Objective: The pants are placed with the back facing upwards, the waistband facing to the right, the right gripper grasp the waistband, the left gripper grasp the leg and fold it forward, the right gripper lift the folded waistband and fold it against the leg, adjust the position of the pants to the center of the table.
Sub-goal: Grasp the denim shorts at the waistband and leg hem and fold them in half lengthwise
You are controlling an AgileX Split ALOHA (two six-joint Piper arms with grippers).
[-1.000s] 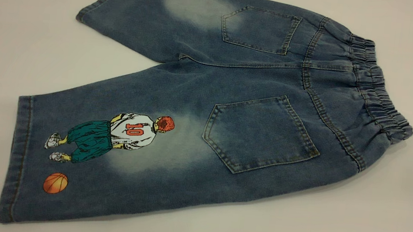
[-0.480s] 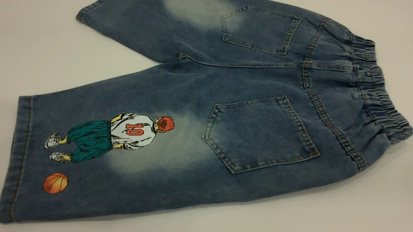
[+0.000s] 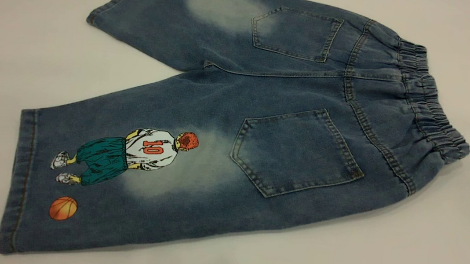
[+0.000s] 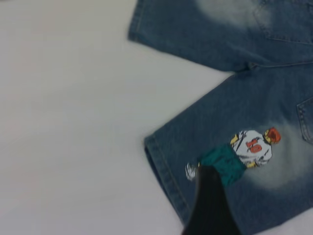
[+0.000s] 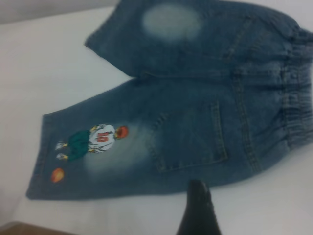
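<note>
A: Progress check, near edge first?

B: Printed leg (image 3: 123, 181) nearest, flat on desk (image 3: 29, 37), unfolded. Left gripper (image 4: 210, 205) hovering just over its hem end; spread of fingers not discernible. Right gripper (image 5: 198, 210) over bare desk beside the near side of the pants (image 3: 236, 119); opening likewise impossible to tell.

A: Farther back?

B: Waistband (image 3: 432, 106) at right, untouched; plain leg beyond, flat. Back side up. Judged: layout done only; both grasps, both folds, centring all outstanding.

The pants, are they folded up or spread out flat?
Spread flat. The pants lie open on the table, both legs apart, both back pockets and the waistband showing.
</note>
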